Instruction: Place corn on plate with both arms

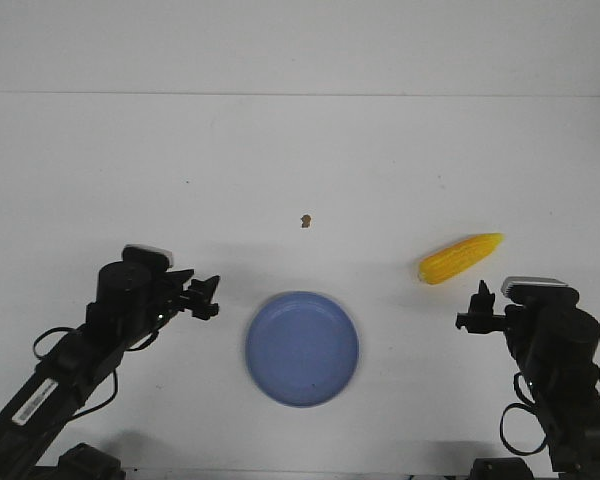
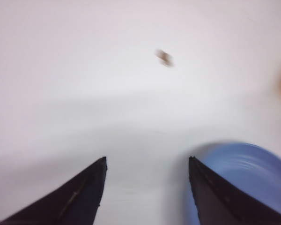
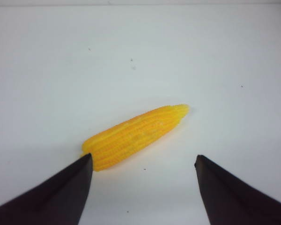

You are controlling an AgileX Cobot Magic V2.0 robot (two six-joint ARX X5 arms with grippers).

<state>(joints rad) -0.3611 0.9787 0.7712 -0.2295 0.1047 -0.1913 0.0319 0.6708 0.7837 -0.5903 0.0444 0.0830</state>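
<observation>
The yellow corn point(image 1: 460, 258) lies on the white table, right of centre, its tip pointing right and away. The blue plate point(image 1: 302, 348) sits near the front middle with nothing on it. My right gripper point(image 1: 477, 305) hovers just in front of the corn, open and holding nothing; in the right wrist view the corn point(image 3: 135, 135) lies just beyond the open right gripper point(image 3: 144, 160). My left gripper point(image 1: 206, 297) is left of the plate, open with nothing in it. The blurred left wrist view shows the plate's rim point(image 2: 253, 164) beside the open left gripper point(image 2: 147, 160).
A tiny brown speck point(image 1: 305, 221) lies on the table behind the plate; it also shows as a brown speck point(image 2: 165, 57) in the left wrist view. The table's far edge meets a white wall.
</observation>
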